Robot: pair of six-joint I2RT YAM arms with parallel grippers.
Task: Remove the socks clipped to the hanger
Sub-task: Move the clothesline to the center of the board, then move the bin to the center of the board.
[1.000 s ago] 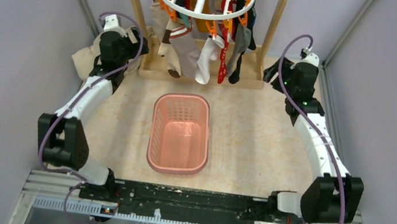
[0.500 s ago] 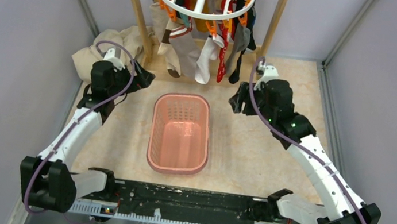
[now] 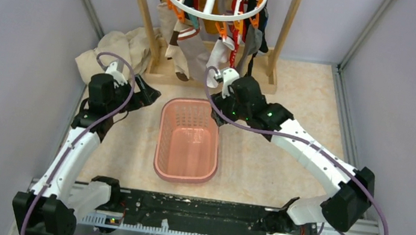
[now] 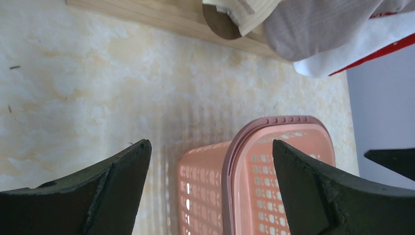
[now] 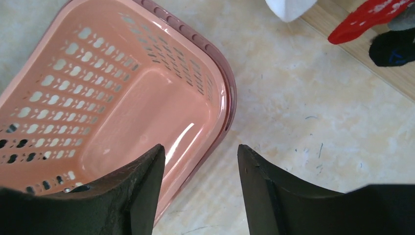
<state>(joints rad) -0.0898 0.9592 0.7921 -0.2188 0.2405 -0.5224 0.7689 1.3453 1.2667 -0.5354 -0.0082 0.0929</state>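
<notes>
The white ring hanger (image 3: 209,13) hangs at the top centre between two wooden posts, fringed with orange clips. Several socks (image 3: 197,55) dangle from it, grey, white, red and black. My left gripper (image 3: 152,95) is open and empty beside the pink basket's far left corner, below the socks. The left wrist view shows its gripper (image 4: 210,147) open over the basket rim, with grey and white socks (image 4: 318,29) above. My right gripper (image 3: 217,111) hovers at the basket's far right corner. It stands open with nothing between its fingers (image 5: 142,186), sock toes (image 5: 372,14) beyond.
A pink slotted basket (image 3: 160,148) sits mid-table between the arms. The wooden rail frame's base (image 3: 258,87) lies under the socks, its posts (image 3: 141,5) on either side. A beige cloth heap (image 3: 114,50) lies at the back left. Grey walls close both sides.
My right arm has swung left from the back right corner to the basket's far right corner, its jaws narrowing a little. My left arm has drawn back toward the basket's far left corner.
</notes>
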